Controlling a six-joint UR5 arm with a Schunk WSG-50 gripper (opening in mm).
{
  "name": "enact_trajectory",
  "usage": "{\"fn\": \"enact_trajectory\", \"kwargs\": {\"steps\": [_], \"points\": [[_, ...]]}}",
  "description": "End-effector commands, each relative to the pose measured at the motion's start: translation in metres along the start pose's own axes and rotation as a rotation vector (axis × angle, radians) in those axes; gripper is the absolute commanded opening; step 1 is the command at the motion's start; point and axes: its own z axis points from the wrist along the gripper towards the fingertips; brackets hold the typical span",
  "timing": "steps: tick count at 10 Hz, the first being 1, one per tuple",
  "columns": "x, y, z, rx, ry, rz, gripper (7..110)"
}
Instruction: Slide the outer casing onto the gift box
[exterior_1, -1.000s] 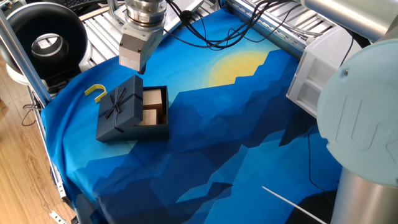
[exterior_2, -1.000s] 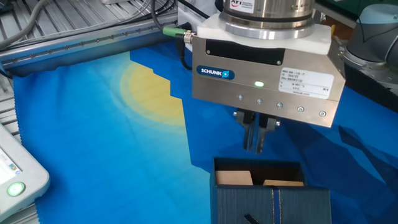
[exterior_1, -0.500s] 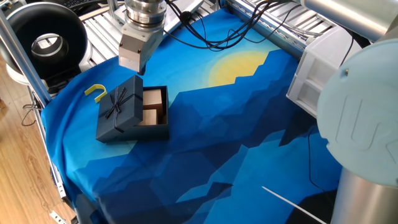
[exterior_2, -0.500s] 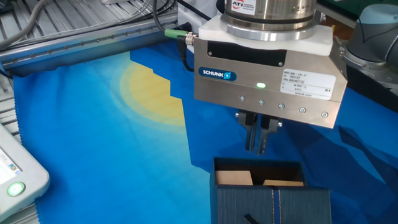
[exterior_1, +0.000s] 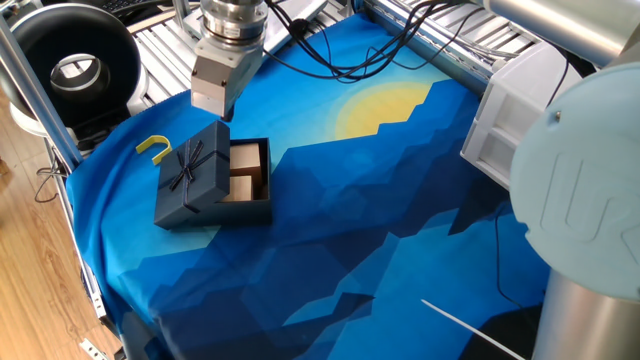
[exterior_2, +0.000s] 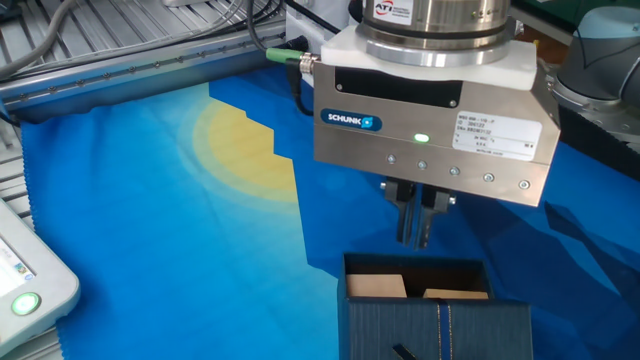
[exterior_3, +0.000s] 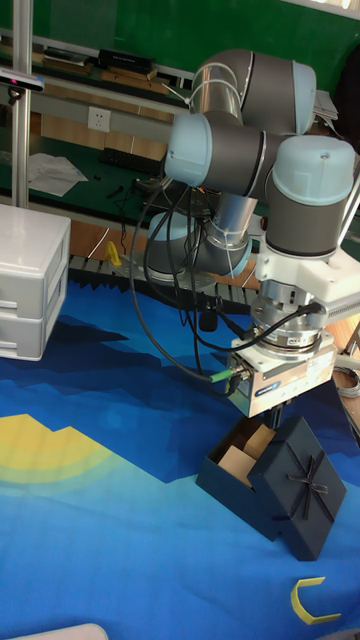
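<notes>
hand (exterior_2: 414, 228) closed and empty above gift box (exterior_2: 415, 283), outer casing (exterior_1: 193, 172) half-covering it, fingertips visible in tall view

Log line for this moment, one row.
tool: shut, empty, above box | lid: partly over box, tilted | compartments: exposed | step: not done

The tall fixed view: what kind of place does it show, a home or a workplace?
Most likely a robotics lab or workshop. A UR5 arm stands at a table with a blue cloth, cables hang loose, and a workbench with a keyboard stands behind.
</notes>
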Motion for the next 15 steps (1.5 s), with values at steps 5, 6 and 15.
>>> {"fn": "enact_trajectory", "kwargs": {"steps": [5,6,15], "points": [[0.000,0.008,0.001,-0.026,-0.003,-0.005,7],[0.001,0.008,0.002,-0.025,-0.002,-0.007,7],[-0.003,0.013,0.000,-0.037,-0.018,-0.073,7]]}}
